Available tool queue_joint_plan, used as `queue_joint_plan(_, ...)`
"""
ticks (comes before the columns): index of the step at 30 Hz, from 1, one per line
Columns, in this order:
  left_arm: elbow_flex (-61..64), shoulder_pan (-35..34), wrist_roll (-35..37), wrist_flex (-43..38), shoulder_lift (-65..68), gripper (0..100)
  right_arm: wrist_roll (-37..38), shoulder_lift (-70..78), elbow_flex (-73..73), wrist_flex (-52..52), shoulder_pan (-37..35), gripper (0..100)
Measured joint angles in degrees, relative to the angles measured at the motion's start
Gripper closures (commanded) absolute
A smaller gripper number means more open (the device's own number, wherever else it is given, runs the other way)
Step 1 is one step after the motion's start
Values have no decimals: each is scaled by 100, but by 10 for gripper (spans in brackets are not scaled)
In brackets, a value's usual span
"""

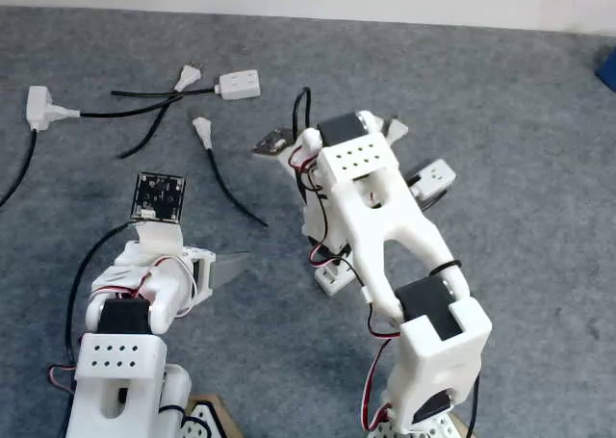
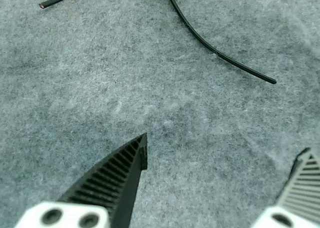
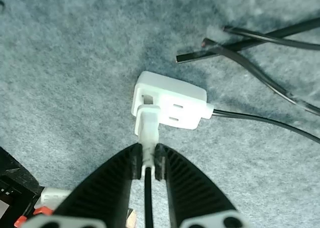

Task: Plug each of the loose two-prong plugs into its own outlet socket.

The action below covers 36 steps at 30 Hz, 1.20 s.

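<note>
The left gripper [image 2: 225, 143] hangs well short of the outlet block, its fingers spread wide above the grey mat [image 2: 100, 87]. Just before the block, the right gripper [image 3: 148, 149] pinches a white two-prong plug [image 3: 148, 123] by its neck, with the black cord running back between the fingers. The plug's head meets the near edge of the white outlet block [image 3: 172, 98]. Its prongs are hidden, so I cannot tell how deep they sit. A black cable [image 3: 260, 120] leaves the block's side. Beyond the block lie loose cable ends [image 3: 240, 42].
</note>
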Motion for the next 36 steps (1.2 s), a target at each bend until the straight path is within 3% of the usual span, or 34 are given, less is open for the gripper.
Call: queue_joint_plan(36,0,0,0,0,0,565,35,70,712,-466,-202,991)
